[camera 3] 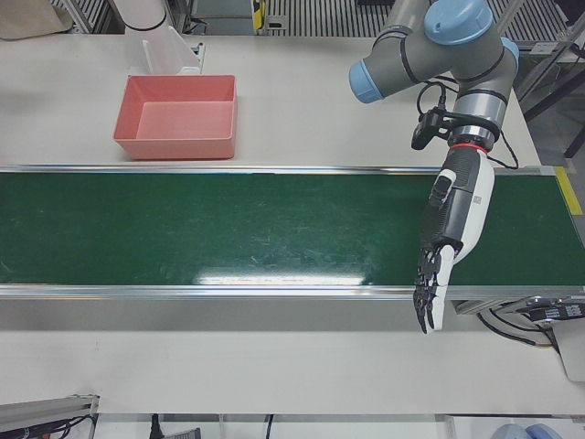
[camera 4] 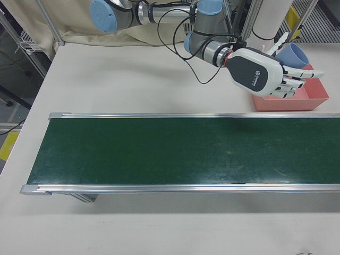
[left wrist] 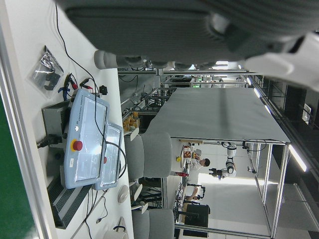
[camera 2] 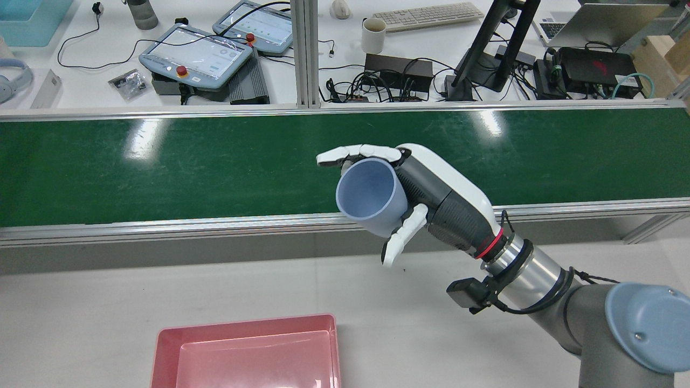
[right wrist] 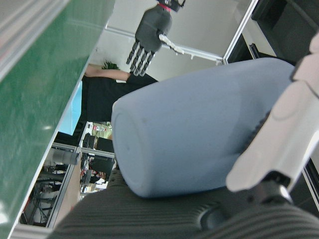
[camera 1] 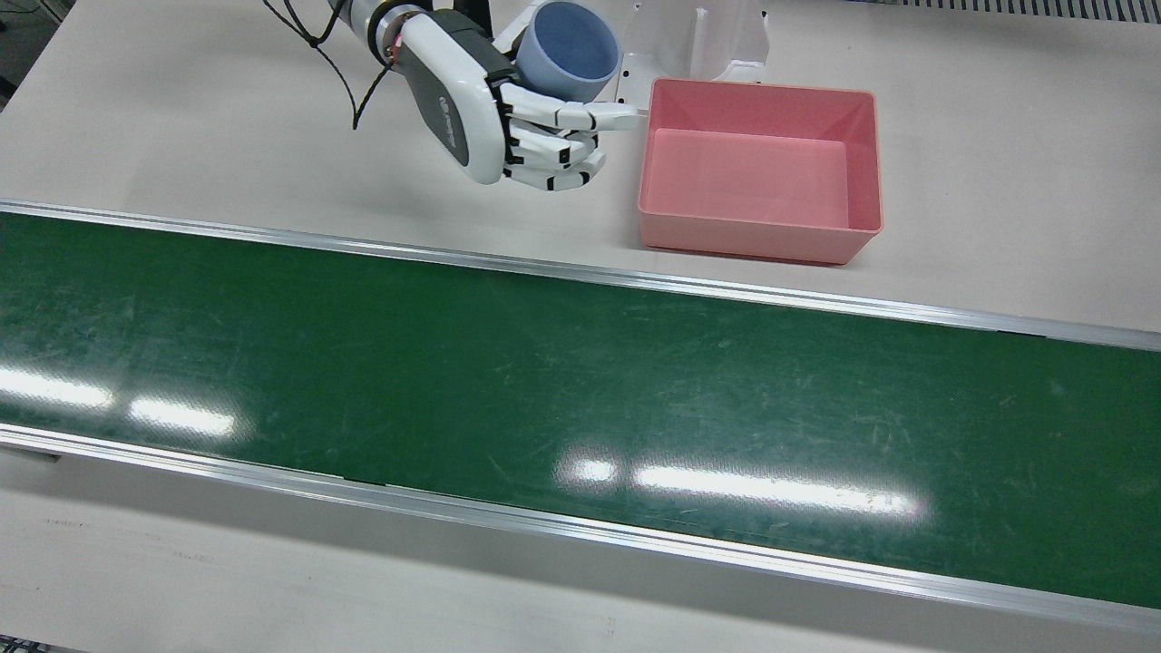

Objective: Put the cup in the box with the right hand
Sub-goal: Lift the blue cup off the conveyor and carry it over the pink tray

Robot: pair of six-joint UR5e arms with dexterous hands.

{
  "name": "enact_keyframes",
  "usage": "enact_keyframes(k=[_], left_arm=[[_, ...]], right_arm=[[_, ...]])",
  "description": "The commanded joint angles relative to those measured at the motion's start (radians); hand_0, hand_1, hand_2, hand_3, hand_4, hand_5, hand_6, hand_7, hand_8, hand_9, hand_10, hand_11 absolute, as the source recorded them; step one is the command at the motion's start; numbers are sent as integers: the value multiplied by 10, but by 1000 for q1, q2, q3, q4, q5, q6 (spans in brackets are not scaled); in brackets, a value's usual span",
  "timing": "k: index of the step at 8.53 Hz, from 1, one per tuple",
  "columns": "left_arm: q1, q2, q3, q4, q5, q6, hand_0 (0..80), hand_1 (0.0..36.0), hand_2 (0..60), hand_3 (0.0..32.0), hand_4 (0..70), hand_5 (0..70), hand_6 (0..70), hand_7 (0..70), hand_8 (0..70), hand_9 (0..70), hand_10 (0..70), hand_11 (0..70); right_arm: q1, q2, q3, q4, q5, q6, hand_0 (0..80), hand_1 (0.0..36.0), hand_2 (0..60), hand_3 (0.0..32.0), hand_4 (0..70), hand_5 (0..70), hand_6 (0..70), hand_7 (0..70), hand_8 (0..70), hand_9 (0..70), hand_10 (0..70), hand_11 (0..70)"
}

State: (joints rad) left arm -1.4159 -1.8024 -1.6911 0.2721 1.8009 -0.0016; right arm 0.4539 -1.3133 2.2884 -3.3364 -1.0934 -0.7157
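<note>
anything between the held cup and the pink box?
Nothing: in the front view only bare table separates the cup in the right hand from the pink box.

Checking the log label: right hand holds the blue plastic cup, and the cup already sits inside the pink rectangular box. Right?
Not quite. The right hand is shut on the blue plastic cup, but the cup is in the air beside the pink rectangular box, not inside it. The front view shows the box holding nothing.
</note>
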Motion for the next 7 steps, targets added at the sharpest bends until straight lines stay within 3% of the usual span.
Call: enact_keyframes(k=[1, 3, 5, 6, 7], left_arm=[[0, 0, 1, -1, 0, 0, 0, 0, 0, 0, 0, 0, 0, 0, 0, 0, 0, 0], [0, 0, 1, -1, 0, 0, 0, 0, 0, 0, 0, 0, 0, 0, 0, 0, 0, 0], [2, 0, 1, -1, 0, 0, 0, 0, 0, 0, 0, 0, 0, 0, 0, 0, 0, 0], [0, 0, 1, -1, 0, 0, 0, 0, 0, 0, 0, 0, 0, 0, 0, 0, 0, 0], [0, 0, 1, -1, 0, 0, 0, 0, 0, 0, 0, 0, 0, 0, 0, 0, 0, 0]], right_arm=[[-214, 0, 17, 3, 38, -177, 518, 114, 17, 0, 18, 164, 323, 700, 683, 700, 305, 447], [-292, -1, 10, 11, 64, -314, 507, 136, 107, 0, 0, 157, 308, 700, 647, 700, 301, 444], [-319, -1, -10, 12, 89, -326, 487, 184, 286, 0, 0, 130, 264, 700, 530, 700, 240, 365], [-320, -9, -12, 14, 89, -323, 482, 179, 283, 0, 0, 123, 249, 700, 507, 700, 218, 332], [-327, -6, -12, 14, 89, -324, 457, 166, 308, 0, 0, 101, 202, 700, 421, 665, 160, 247]])
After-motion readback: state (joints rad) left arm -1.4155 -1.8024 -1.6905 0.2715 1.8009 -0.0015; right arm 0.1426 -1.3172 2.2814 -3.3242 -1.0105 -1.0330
